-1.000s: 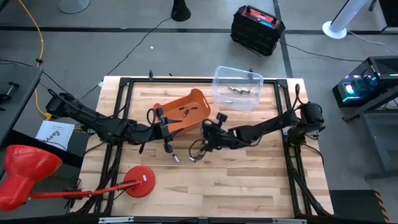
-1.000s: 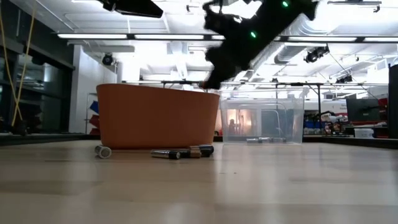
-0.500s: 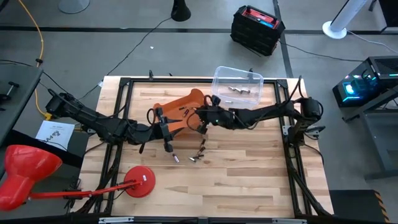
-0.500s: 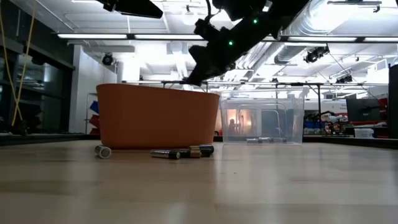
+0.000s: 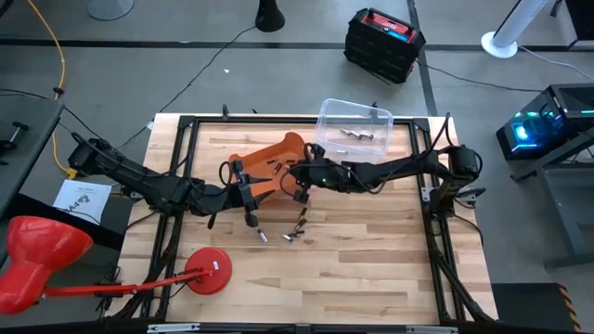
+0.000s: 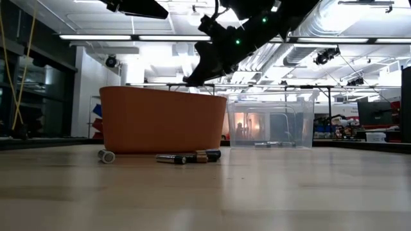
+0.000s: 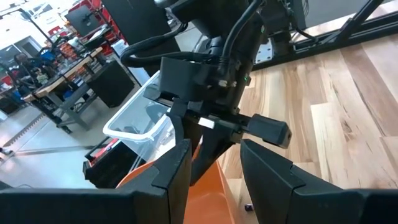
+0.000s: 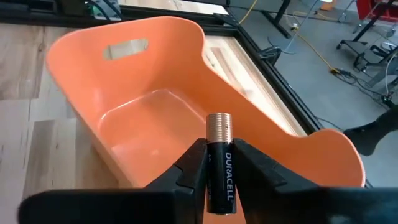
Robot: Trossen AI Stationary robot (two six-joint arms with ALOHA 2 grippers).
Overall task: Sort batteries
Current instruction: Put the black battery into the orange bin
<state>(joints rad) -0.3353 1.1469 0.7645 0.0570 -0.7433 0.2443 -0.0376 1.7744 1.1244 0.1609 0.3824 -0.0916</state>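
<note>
1. Near edge of the wooden table (image 5: 371, 269): bare boards in the low view. Just off the left front corner in the high view, a red stand (image 5: 209, 272) w/ a round base.
2. Loose batteries (image 5: 295, 230) lie on the table in front of the orange bin (image 5: 263, 176); in the low view they sit in a short row at the bin's foot, one more cell (image 6: 106, 156) a bit apart on the left.
3. Left gripper (image 5: 249, 210) hovers over the orange bin's left part. Fingers (image 7: 174, 174) stand apart w/ nothing between them.
4. Right gripper (image 5: 299, 182) reaches across from the right and hangs over the orange bin's rim. Its fingers (image 8: 189, 167) pinch a black Duracell battery (image 8: 219, 163), copper end pointing away from the wrist, over the bin's interior; bin floor looks bare in the right wrist view.
5. Farther back: clear bin (image 5: 355, 131) near the table's far edge, just beside the orange one, w/ a few cells (image 5: 357, 133) inside.
6. Beyond the table: black crate (image 5: 383, 43) w/ red top on the floor.
</note>
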